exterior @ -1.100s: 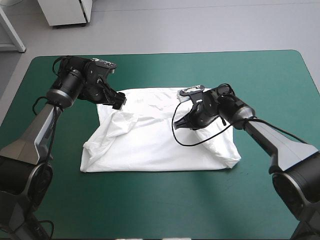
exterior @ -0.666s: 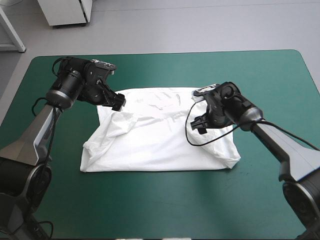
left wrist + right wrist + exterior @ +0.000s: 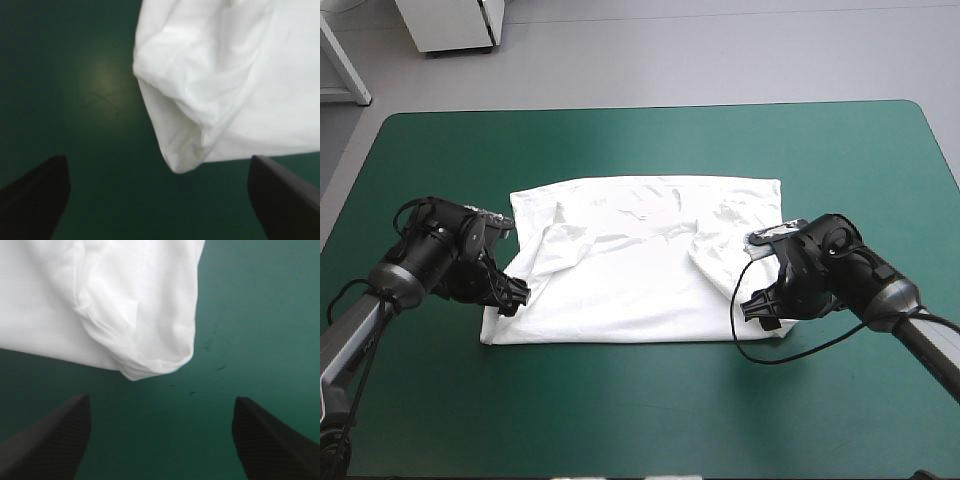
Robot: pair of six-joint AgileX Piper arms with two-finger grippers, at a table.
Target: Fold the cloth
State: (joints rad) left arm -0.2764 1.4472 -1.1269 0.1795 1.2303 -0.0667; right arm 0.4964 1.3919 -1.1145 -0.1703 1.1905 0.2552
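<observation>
We see the T-shirt [image 3: 640, 260] lying spread, white and roughly rectangular, at the middle of the bench [image 3: 620, 410]. Its far edge runs straight and fairly smooth along 12 o'clock. Its near edge lies straight along 6 o'clock. Both side parts are turned inward over the body, leaving soft ridges at about 10 and 2 o'clock on the cloth.

The left tool [image 3: 508, 297] sits low at the shirt's 8 o'clock corner. From its wrist we see its black fingers [image 3: 35, 200] spread wide with only teal-green cover [image 3: 75, 75] between them. The rounded, doubled corner of the cloth lies just ahead, and no finger touches it.

The right tool [image 3: 760, 312] sits at the shirt's 4 o'clock corner. It too is spread wide, with bare cover between its fingers [image 3: 50, 440]. The rolled corner of the cloth lies just ahead of it, toward one finger's side, and is apart from both fingers.

Open cover surrounds the shirt. The broadest band runs along the right side at 3 o'clock. There are wide margins at 6 and 9 o'clock, and a narrower strip toward the far edge at 12 o'clock.
</observation>
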